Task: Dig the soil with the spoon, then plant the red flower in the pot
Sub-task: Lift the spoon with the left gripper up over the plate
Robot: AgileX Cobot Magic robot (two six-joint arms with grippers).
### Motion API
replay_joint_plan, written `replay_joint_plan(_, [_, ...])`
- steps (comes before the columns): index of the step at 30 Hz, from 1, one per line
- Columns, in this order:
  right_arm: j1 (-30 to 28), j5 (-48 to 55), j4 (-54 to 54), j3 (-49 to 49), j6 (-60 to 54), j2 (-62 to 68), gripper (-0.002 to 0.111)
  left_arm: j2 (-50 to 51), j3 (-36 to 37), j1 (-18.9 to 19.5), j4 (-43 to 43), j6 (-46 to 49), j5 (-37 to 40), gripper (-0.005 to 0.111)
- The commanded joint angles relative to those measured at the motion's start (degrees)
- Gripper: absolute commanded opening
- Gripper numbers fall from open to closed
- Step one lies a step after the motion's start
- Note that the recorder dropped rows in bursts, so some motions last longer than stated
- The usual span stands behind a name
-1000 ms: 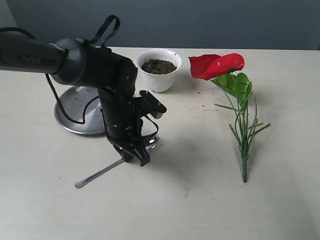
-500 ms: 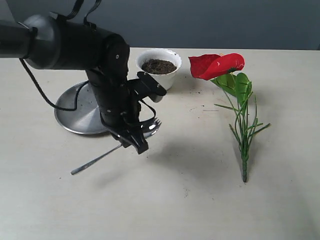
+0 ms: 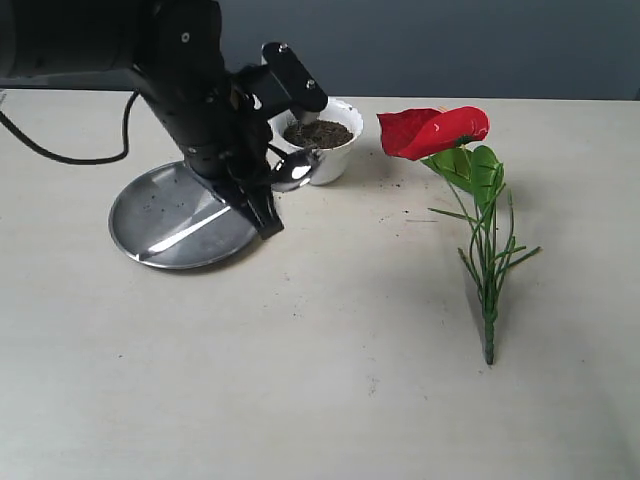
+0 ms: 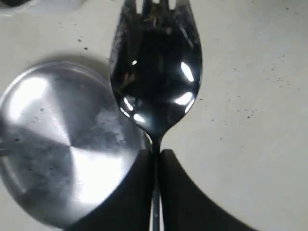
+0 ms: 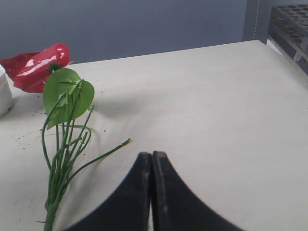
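Spoon (image 4: pixel 154 82) — tight in left pincer (image 4: pixel 156 154)

The left arm (image 3: pixel 180 80), its pincer (image 3: pixel 262 215) clamping the spoon (image 3: pixel 292 172), crowds the pot (image 3: pixel 332 165) from the side of the steel plate (image 3: pixel 150 215). Open worktop (image 3: pixel 350 350) lies between plate and red flower (image 3: pixel 440 130), and along the near edge.

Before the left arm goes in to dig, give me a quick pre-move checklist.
1. Grip: spoon clamped at its neck in the left hand: ok.
2. Target: pot upright with soil inside: ok.
3. Clearance: spoon bowl clear of the pot rim: cannot tell; they overlap in the exterior view.
4. Next item: red flower lying on the table, apart from the pot: ok.
5. Other arm: right hand shut, empty, off the flower: ok.
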Motion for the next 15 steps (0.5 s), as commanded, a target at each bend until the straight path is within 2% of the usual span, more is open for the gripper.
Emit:
replay_joint_plan(1, [0.02, -0.54, -0.16, 0.11, -0.06, -0.24, 0.0, -1.29, -1.79, -0.39, 7.64, -0.4, -0.15, 0.0])
replay_joint_plan(6, [0.02, -0.54, -0.16, 0.11, -0.06, -0.24, 0.0, -1.29, -3.26, -0.39, 16.58, -0.4, 0.2, 0.0])
replay_joint_plan(15, [0.02, -0.54, -0.16, 0.11, -0.06, -0.24, 0.0, -1.36, -4.65, -0.39, 20.92, 0.78, 1.14, 0.0])
